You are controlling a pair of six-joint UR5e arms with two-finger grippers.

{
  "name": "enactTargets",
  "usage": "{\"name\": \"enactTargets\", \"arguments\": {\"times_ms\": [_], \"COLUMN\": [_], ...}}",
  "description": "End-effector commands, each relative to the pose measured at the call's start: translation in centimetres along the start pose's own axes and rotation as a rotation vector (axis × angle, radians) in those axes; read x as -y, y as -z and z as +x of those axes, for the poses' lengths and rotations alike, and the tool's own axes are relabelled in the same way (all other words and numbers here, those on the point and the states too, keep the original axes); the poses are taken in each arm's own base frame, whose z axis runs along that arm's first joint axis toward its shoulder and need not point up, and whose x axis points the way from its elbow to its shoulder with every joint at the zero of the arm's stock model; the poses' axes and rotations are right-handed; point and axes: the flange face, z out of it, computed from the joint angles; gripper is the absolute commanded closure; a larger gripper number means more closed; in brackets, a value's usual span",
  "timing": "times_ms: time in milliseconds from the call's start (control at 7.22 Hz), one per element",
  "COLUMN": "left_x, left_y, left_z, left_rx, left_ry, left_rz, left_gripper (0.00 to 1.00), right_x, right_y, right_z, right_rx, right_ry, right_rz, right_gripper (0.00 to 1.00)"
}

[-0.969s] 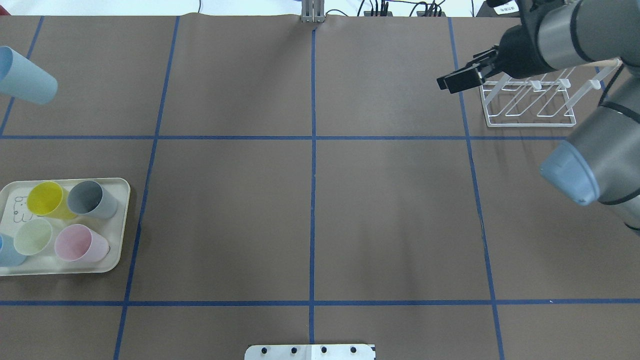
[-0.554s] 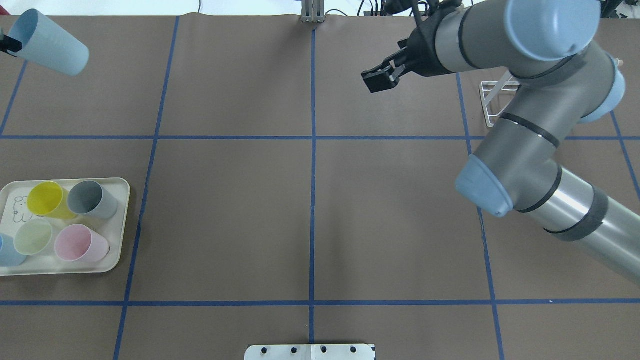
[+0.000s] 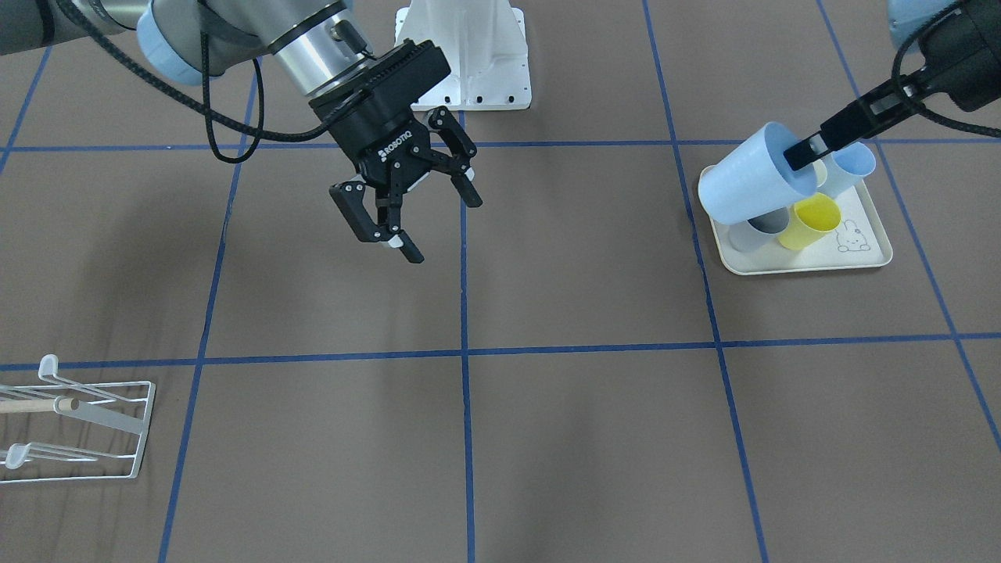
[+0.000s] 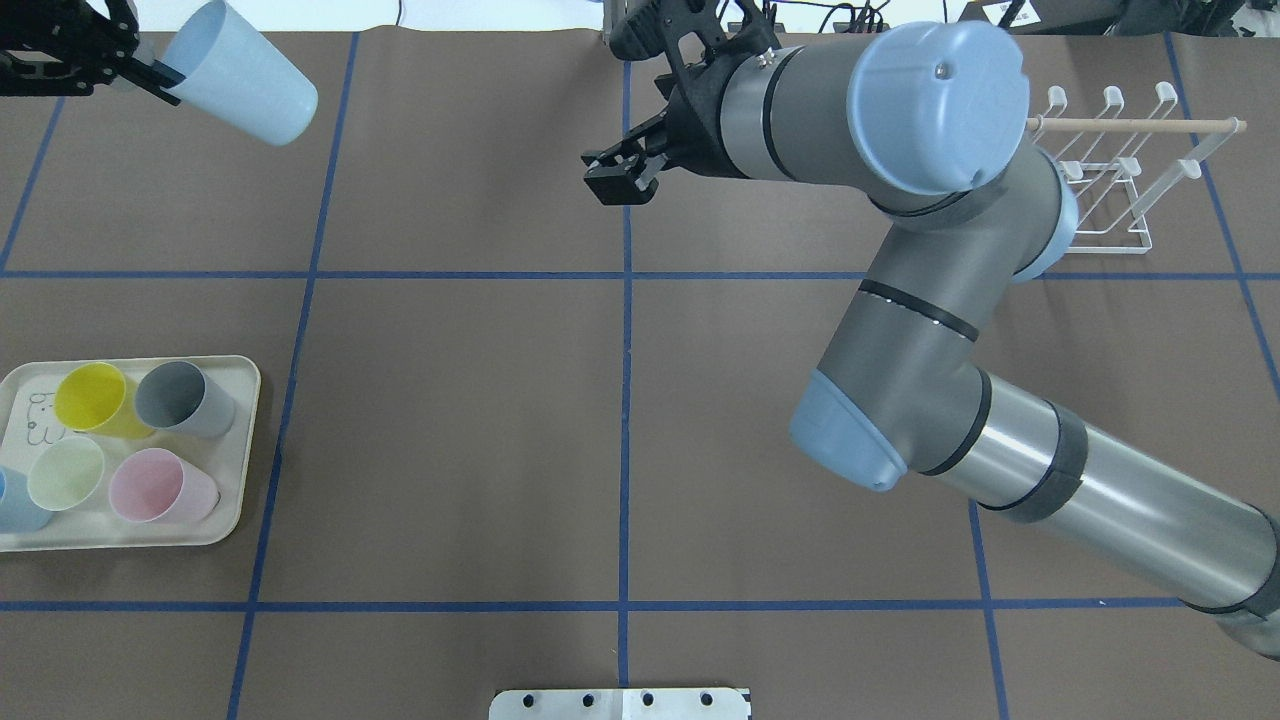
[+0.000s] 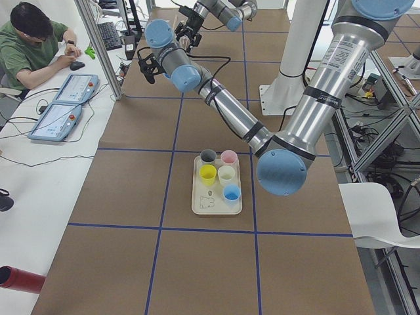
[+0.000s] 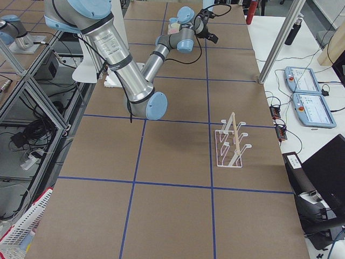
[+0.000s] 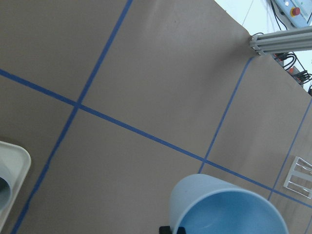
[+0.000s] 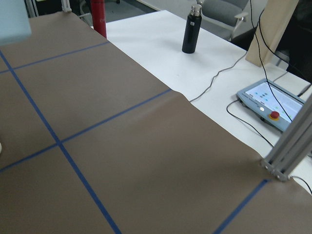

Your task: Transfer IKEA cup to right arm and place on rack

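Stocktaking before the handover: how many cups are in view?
6. One pale blue cup is held by the left pincer; five stand on the tray: yellow, grey, pale green, pink, blue. None seem hidden.

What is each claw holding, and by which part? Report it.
The left claw grips the light blue cup at its rim, up in the air. The right claw is open and holds nothing.

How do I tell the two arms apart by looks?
Both are silver-grey tubes with pale blue joint caps and black two-finger grippers. The right arm trails a thick braided black cable; the right gripper reads ROBOTIQ in white. The left arm carries a thick black cable too.
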Motion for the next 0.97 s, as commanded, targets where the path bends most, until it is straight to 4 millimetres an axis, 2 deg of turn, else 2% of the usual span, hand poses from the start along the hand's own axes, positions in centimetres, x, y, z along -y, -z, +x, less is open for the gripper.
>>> {"name": "enactTargets", "arguments": {"times_ms": [0, 138, 415, 554, 831], "left_x": [-1.3, -2.0, -3.4, -4.4, -5.7], "left_y": [-0.6, -0.6, -0.6, -1.8, -2.5], "left_z": [1.4, 2.0, 2.5, 3.1, 4.3], "left_rx": [0.004, 0.004, 0.001, 0.009, 0.010], "left_ry": [0.134, 0.145, 0.100, 0.073, 0.040], "left_rz": [-0.076, -0.105, -0.181, -0.202, -0.218], "left_gripper": [1.00, 1.00, 1.00, 1.00, 1.00], "right_x": [-1.3, -1.3, -1.3, -1.4, -0.2], "right_y": [-1.7, -1.7, -1.4, -1.1, -0.9], "right_z": [-3.0, -4.1, -7.2, -8.4, -11.3], "right_rx": [0.059, 0.046, 0.007, 0.008, 0.009], "right_ry": [0.057, 0.119, 0.097, 0.086, 0.068], "right_rz": [0.150, 0.181, 0.293, 0.326, 0.363], "right_gripper": [0.01, 0.01, 0.01, 0.01, 0.01]}}
